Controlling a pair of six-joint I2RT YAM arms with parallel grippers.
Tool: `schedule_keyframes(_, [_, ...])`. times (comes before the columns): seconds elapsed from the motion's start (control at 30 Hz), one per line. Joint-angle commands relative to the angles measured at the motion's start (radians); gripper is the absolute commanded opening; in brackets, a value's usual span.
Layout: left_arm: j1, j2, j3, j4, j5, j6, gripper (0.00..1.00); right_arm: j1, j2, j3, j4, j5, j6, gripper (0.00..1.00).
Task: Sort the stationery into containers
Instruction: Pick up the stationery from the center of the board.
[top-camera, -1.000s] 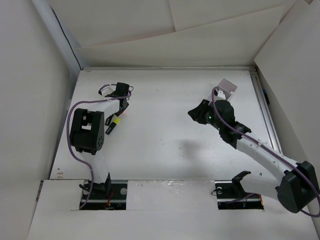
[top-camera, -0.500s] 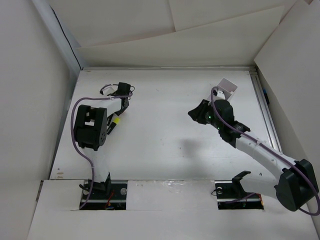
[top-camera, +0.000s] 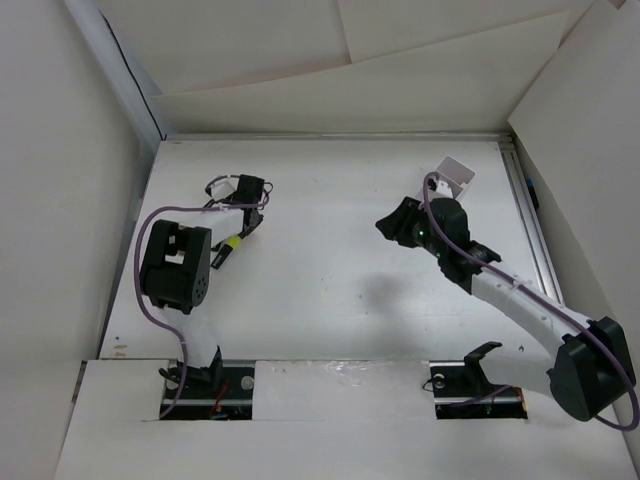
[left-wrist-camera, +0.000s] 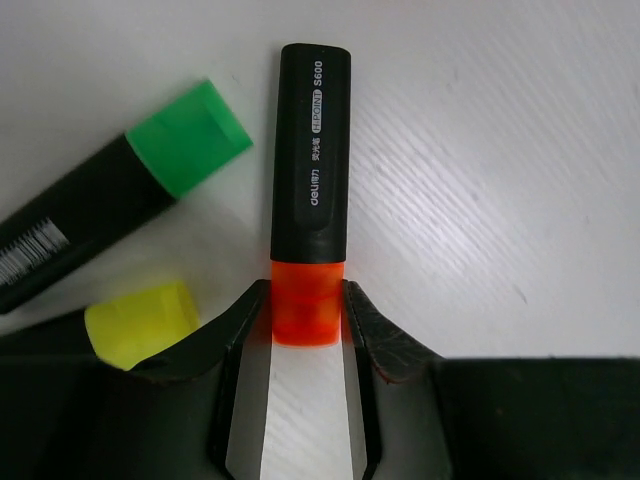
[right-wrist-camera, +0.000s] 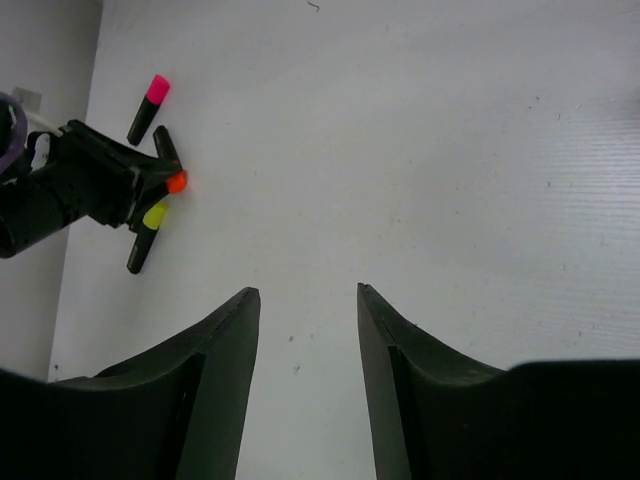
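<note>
In the left wrist view my left gripper (left-wrist-camera: 305, 300) is shut on the orange cap of a black highlighter (left-wrist-camera: 311, 160) that lies flat on the table, pointing away. A green-capped highlighter (left-wrist-camera: 150, 180) lies just left of it, and a yellow-capped one (left-wrist-camera: 140, 320) sits beside my left finger. From above, my left gripper (top-camera: 248, 213) is at the far left, with the yellow cap (top-camera: 230, 242) near it. My right gripper (right-wrist-camera: 307, 292) hangs open over bare table with nothing between its fingers. The white container (top-camera: 455, 172) stands behind my right arm at the far right.
A pink-capped highlighter (right-wrist-camera: 148, 108) lies beyond the left gripper in the right wrist view. White walls surround the table, and a metal rail (top-camera: 535, 235) runs along its right edge. Purple cables loop around both arms.
My left jaws have closed onto the orange cap, and the left wrist has shifted slightly toward me. My right jaws have stayed open. The right arm has stayed in place.
</note>
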Motion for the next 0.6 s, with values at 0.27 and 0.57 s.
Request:
schedule_keyframes(0.27, [-0.023,-0.409,-0.343,0.400,0.324,0.171,0.00,-0.034,0.018,0.013,0.057,0.009,-0.045,0.67])
schedule_keyframes(0.57, [-0.092,-0.552,-0.589,0.815,0.669,0.325,0.02,-0.046,0.164,0.103,0.057,-0.177,-0.065,0.74])
